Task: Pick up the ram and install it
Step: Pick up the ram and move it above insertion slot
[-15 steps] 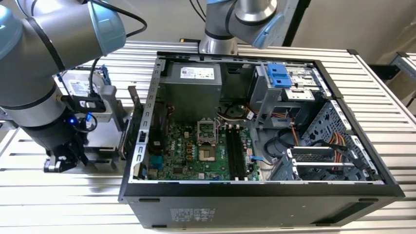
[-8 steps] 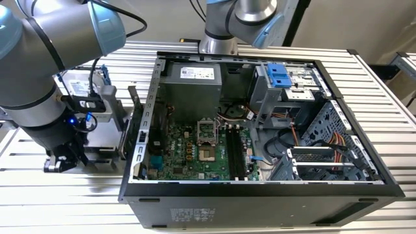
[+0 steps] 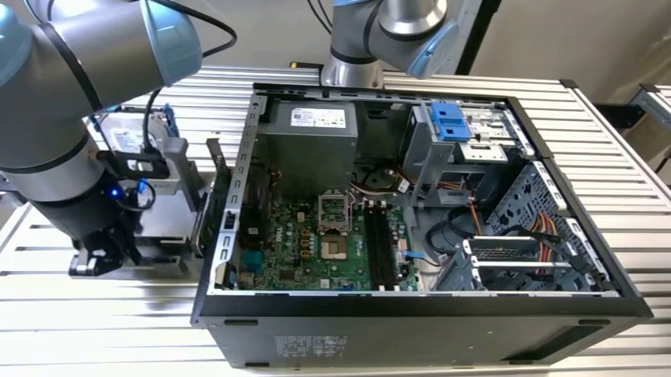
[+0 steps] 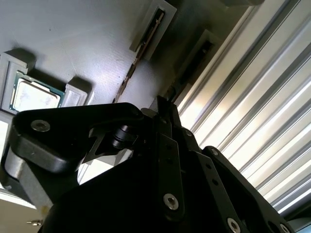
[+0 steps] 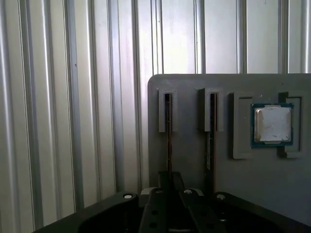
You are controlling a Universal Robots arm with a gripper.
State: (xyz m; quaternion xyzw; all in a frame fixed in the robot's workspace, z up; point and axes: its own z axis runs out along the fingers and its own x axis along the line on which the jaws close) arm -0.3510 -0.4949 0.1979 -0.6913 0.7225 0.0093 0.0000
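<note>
Gripper [image 5: 170,178] clenched around the ram [image 5: 168,127], edge-up in the grey holder [image 5: 192,162] slot directly ahead; silver processor [image 5: 272,124] well aside.

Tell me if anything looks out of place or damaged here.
Nothing stands out. The ram stands straight in its slot on the grey holder, the processor sits flat in its recess, and the computer case lies square on the table.

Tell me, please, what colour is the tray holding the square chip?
The tray is plain grey; it shows best in the first wrist view.
</note>
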